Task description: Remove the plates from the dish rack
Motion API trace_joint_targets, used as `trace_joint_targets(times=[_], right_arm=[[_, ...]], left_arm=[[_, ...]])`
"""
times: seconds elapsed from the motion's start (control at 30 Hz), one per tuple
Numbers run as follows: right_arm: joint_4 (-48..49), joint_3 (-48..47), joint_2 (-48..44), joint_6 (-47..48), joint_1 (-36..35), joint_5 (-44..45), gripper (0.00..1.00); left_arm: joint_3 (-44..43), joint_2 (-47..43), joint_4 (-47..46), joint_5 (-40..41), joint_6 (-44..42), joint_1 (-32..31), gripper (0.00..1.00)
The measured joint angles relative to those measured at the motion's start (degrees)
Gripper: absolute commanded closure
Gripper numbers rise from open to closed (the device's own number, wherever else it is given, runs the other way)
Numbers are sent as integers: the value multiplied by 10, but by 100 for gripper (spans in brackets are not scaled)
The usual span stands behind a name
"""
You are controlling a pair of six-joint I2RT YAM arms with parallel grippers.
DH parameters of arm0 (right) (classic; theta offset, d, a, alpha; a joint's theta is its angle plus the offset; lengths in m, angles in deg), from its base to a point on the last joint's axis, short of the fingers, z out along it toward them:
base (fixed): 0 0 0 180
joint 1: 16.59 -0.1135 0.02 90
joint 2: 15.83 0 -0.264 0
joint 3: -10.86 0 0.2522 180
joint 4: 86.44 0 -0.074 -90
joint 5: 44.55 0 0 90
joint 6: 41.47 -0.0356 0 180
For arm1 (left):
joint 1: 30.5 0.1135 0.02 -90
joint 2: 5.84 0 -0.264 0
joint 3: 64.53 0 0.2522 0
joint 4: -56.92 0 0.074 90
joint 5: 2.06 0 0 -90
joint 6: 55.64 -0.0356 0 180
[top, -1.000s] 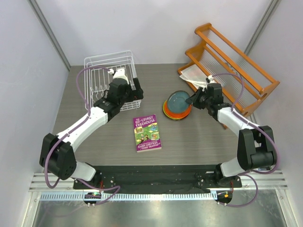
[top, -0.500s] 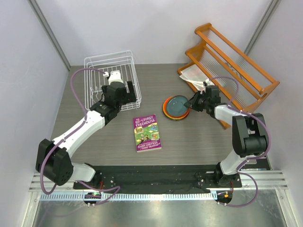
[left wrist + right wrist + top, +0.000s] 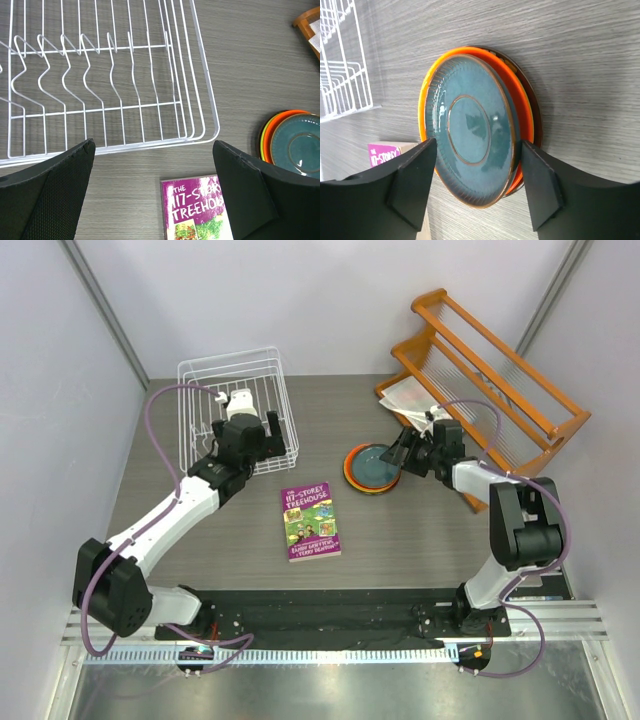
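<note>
Right wrist: right gripper [image 3: 477, 177] fingers apart, straddling teal plate [image 3: 470, 125], contact unclear. Left gripper [image 3: 150, 192] spread wide by dish rack [image 3: 214, 107], empty.

You have a grey wood-grain table [image 3: 420, 530] boxed in by pale walls [image 3: 300, 300], an orange slatted rack [image 3: 480, 370] at its far right.

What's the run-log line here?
white wire dish rack: no plates seen | teal-blue round plate: atop stacked plates | left end effector: open near rack | right end effector: open, straddling plate
</note>
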Motion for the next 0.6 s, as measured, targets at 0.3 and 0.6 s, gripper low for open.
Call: trace_joint_targets(times=[0.3,0.6], right_arm=[[-89,-12,-72,52,-1,83,25],[-97,30,-193,120,-21,256,24]], left_arm=[[0,0,3,0,0,0,0],[5,-31,12,9,0,0,0]])
